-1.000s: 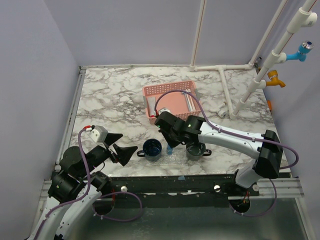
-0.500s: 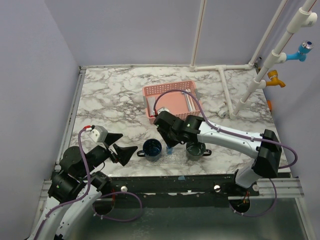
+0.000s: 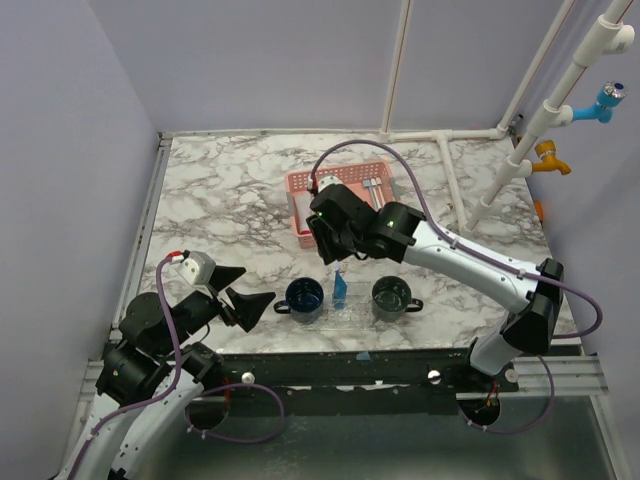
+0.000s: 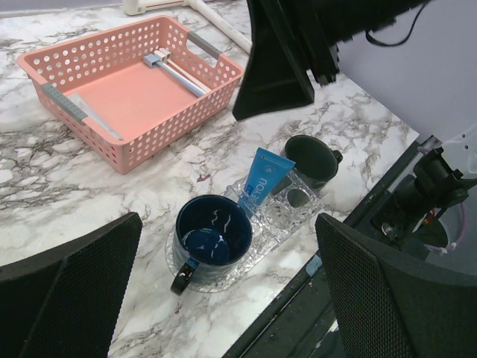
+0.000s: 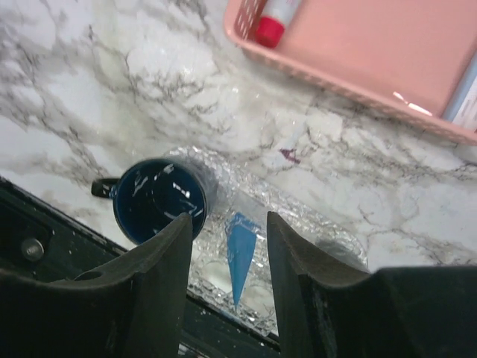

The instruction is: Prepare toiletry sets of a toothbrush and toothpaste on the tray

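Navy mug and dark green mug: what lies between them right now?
Between the navy mug and the dark green mug lies a blue tube, on the clear tray. The left wrist view shows it best; top external agrees.

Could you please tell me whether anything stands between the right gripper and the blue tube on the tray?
Nothing visible does: the right gripper, jaws open, hangs above the blue tube in the clear tray, beside the navy mug.

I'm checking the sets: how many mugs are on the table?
2. A navy mug stands left of the blue tube, and a dark green mug right of it. None seem hidden.
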Action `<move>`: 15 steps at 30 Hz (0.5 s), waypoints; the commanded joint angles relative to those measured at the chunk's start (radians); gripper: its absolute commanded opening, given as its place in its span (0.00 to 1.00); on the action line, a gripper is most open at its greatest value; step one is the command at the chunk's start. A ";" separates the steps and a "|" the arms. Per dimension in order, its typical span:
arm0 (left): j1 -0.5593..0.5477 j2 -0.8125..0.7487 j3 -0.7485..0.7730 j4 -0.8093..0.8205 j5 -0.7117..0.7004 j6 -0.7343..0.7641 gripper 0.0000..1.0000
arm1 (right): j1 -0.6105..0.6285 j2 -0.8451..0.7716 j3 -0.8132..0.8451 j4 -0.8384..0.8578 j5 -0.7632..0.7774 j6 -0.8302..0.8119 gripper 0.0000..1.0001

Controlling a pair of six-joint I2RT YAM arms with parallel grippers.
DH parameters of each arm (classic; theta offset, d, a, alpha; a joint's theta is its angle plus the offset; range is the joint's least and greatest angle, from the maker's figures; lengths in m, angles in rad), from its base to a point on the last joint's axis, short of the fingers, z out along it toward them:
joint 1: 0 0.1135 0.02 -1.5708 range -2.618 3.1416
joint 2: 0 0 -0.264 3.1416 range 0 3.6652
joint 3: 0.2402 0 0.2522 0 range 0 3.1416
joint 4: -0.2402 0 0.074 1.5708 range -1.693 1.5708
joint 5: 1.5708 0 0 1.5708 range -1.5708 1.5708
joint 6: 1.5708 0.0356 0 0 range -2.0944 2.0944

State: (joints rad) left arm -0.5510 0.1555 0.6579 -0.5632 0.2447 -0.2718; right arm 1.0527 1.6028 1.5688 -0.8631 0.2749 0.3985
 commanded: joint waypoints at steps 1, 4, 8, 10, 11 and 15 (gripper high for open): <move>0.000 0.009 -0.010 0.014 -0.020 0.002 0.99 | -0.058 0.053 0.094 -0.003 0.032 -0.027 0.48; 0.000 0.012 -0.010 0.013 -0.024 0.002 0.99 | -0.104 0.094 0.144 0.024 0.016 -0.047 0.49; 0.001 0.014 -0.011 0.013 -0.030 0.003 0.99 | -0.173 0.171 0.194 0.068 -0.005 -0.051 0.51; 0.000 0.016 -0.012 0.015 -0.028 0.005 0.99 | -0.202 0.208 0.206 0.101 -0.024 -0.052 0.52; 0.000 0.018 -0.011 0.014 -0.028 0.004 0.99 | -0.215 0.230 0.222 0.109 -0.031 -0.051 0.52; 0.001 0.026 -0.010 0.013 -0.030 0.004 0.99 | -0.245 0.341 0.287 0.129 -0.042 -0.043 0.57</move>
State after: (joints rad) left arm -0.5510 0.1661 0.6575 -0.5632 0.2371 -0.2714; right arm 0.8337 1.8534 1.7916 -0.7856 0.2588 0.3645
